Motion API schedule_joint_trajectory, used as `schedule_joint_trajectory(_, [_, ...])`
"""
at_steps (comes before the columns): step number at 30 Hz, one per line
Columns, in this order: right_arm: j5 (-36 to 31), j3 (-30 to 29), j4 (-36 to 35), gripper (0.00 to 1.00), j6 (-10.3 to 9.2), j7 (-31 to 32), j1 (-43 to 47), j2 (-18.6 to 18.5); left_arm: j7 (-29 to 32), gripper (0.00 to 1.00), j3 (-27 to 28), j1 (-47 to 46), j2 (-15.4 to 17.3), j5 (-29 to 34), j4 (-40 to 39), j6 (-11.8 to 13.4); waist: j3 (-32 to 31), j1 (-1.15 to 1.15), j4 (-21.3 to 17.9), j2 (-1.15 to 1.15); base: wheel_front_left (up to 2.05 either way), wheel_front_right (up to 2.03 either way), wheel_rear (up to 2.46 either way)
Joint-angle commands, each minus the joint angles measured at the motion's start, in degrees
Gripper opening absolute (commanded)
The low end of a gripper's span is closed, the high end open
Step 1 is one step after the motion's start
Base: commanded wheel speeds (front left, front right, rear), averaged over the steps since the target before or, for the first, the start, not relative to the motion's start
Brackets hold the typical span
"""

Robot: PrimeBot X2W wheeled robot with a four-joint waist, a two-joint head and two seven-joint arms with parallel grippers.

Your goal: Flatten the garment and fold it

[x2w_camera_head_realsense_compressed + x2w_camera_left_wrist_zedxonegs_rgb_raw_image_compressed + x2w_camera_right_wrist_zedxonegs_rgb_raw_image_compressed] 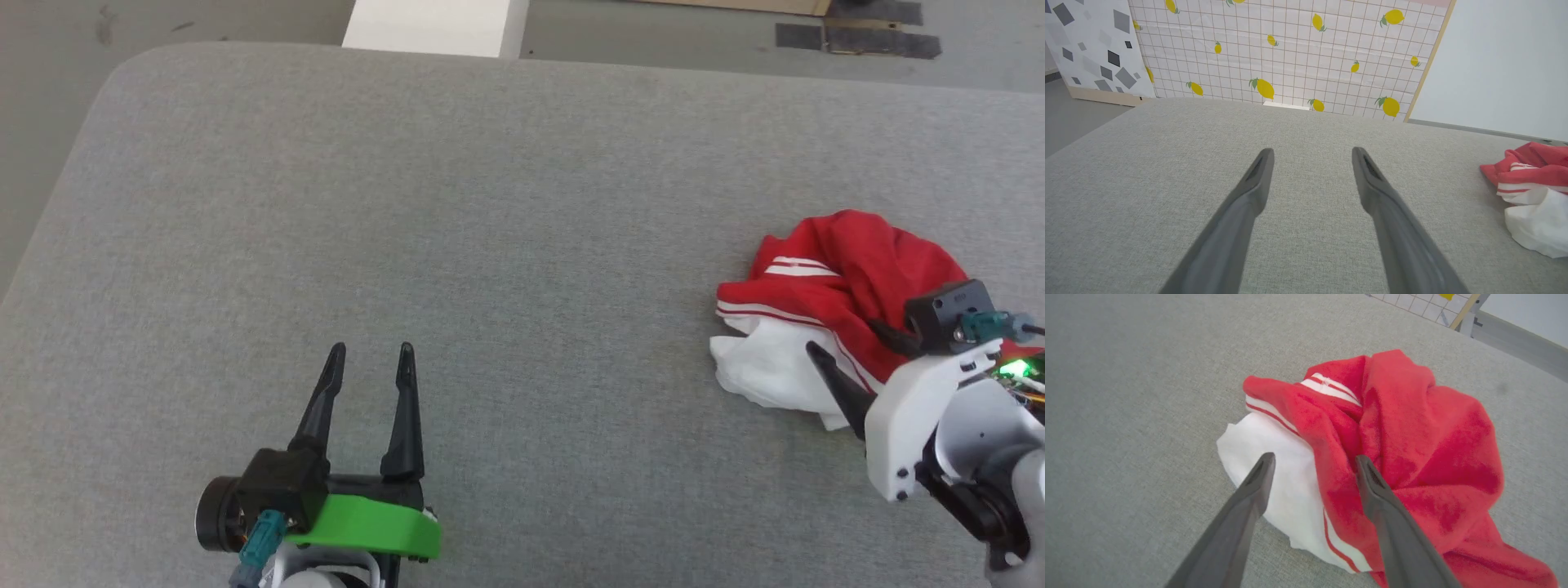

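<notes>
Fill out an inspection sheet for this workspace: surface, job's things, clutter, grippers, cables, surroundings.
Surface: grey fabric pad, rounded corner.
Job's things: garment, crumpled in a heap at the right, not yet flattened.
Clutter: nothing seen.
Grippers: left gripper open over the grey fabric pad; right gripper open, fingers over the garment, gripping nothing.
Cables: left wrist cable and right wrist cable, teal plugs.
Surroundings: lemon-print panel, grey floor.

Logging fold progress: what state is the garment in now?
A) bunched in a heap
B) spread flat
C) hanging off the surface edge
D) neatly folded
A: the garment lies crumpled in a red-and-white heap on the grey surface, with the right gripper open over it.
</notes>
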Motion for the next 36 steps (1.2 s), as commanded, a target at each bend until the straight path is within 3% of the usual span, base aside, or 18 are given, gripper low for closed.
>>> schedule_joint_trajectory(1, [-0.07,0.46,1.33,1.0,-0.1,-0.86,-1.9,-0.2,-0.22,1.0,-0.03,-0.97,-0.25,-0.18,0.0,0.35,1.16,0.0,1.17,0.0,0.0,0.0,0.0])
schedule_joint_trajectory(3, [-0.68,2.32,3.58,1.0,-0.1,-1.21,-3.05,-1.18,-0.22,1.0,-0.24,-1.27,-0.25,-0.2,0.0,0.37,1.65,0.0,1.75,0.0,0.0,0.0,0.0])
schedule_joint_trajectory(4, [-0.71,2.62,4.51,0.33,-0.1,-1.37,-3.52,-1.23,-0.22,1.0,-0.35,-1.37,-0.26,-0.21,0.02,0.39,1.84,0.0,2.0,0.0,0.0,0.0,0.0])
schedule_joint_trajectory(5, [-0.77,2.85,5.4,0.0,-0.1,-1.62,-4.02,-1.27,-0.22,1.0,-0.54,-1.5,-0.26,-0.25,0.07,0.4,2.04,0.0,2.34,0.0,0.0,0.0,0.0])
schedule_joint_trajectory(12, [0.84,3.65,4.33,0.0,-0.1,-3.66,-7.55,-1.42,-0.22,1.0,-1.23,-1.43,-0.26,-0.7,0.87,0.87,0.82,0.0,3.38,0.0,0.0,0.0,0.0])
schedule_joint_trajectory(17, [3.3,7.71,0.11,0.0,-0.1,-2.2,-12.89,-3.0,-0.22,1.0,-1.47,-1.09,-0.26,-1.18,1.09,0.87,-0.37,0.0,3.97,0.0,0.0,0.0,0.0])
schedule_joint_trajectory(21, [5.74,14.16,-2.42,0.0,-0.1,0.31,-19.01,-3.8,-0.22,1.0,-1.78,-1.19,-0.26,-1.44,1.04,0.71,-0.08,0.0,4.72,0.0,0.0,0.0,0.0])
schedule_joint_trajectory(25, [9.81,22.67,-2.53,0.0,-0.1,1.77,-23.46,-1.94,-0.22,1.0,-2.04,-1.35,-0.26,-1.78,1.01,0.75,0.8,0.0,5.53,0.0,0.0,0.0,0.0])
schedule_joint_trajectory(30, [14.86,33.4,1.0,0.0,-0.1,1.07,-24.37,2.16,-0.22,1.0,-2.48,-1.46,-0.26,-2.19,1.22,1.01,1.7,0.0,6.12,0.0,0.0,0.0,0.0])
schedule_joint_trajectory(34, [17.02,39.86,5.67,0.0,-0.1,-0.3,-24.11,3.09,-0.22,1.0,-2.98,-1.87,-0.26,-2.51,1.34,1.24,2.3,0.0,6.34,0.0,0.0,0.0,0.0])
schedule_joint_trajectory(35, [17.33,41.27,8.12,0.75,-0.1,-1.59,-24.37,3.17,-0.22,1.0,-3.14,-2.25,-0.26,-2.65,1.45,1.38,2.51,0.0,6.21,0.0,0.0,0.0,0.0])
schedule_joint_trajectory(36, [17.28,41.51,9.21,1.0,-0.1,-2.21,-24.56,3.25,-0.22,1.0,-3.16,-2.41,-0.26,-2.69,1.51,1.42,2.58,0.0,6.07,0.0,0.0,0.0,0.0])
